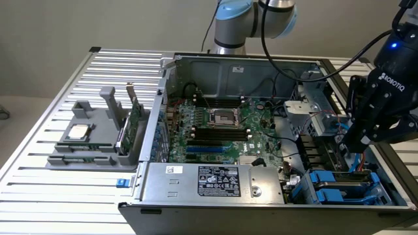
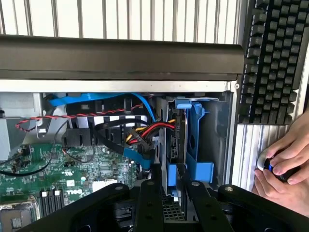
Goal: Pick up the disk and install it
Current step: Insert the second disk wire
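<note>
The arm (image 1: 255, 19) has pale blue-grey joint caps over silver tube sections, with a black cable looping down from it. The wrist housing is matte black, bearing white "ROBOTIQ" lettering along its side and a small blue light glowing at about 11 o'clock from that lettering. The gripper (image 2: 168, 175) is black too (its linkage bars broad and flat), with round silver screw heads at the joints and slim dark fingers (image 2: 149, 193).

Disk (image 2: 179, 137) in blue carrier frame, upright on edge inside the bay.
</note>
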You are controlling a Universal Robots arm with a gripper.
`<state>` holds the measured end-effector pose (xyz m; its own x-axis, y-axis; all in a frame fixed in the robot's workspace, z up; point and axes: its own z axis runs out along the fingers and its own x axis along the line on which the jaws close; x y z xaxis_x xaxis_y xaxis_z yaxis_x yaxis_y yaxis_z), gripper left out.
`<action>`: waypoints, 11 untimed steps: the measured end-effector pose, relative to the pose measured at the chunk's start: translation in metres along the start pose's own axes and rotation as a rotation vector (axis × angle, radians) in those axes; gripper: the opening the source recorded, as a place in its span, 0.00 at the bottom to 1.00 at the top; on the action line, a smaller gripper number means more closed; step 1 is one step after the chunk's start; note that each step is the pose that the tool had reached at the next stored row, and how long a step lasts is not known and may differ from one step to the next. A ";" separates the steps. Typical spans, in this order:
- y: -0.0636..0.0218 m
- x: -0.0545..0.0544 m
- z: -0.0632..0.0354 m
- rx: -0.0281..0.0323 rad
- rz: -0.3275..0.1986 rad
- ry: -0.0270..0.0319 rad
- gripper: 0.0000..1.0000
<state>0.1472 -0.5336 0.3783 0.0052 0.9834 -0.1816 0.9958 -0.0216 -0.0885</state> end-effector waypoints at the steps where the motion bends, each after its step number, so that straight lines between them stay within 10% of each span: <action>1: -0.0030 0.000 0.0003 -0.0001 -0.001 -0.0003 0.27; 11: -0.0082 -0.001 0.0001 0.0014 -0.001 -0.0053 0.27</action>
<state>0.1390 -0.5345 0.3792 0.0041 0.9824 -0.1867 0.9957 -0.0213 -0.0899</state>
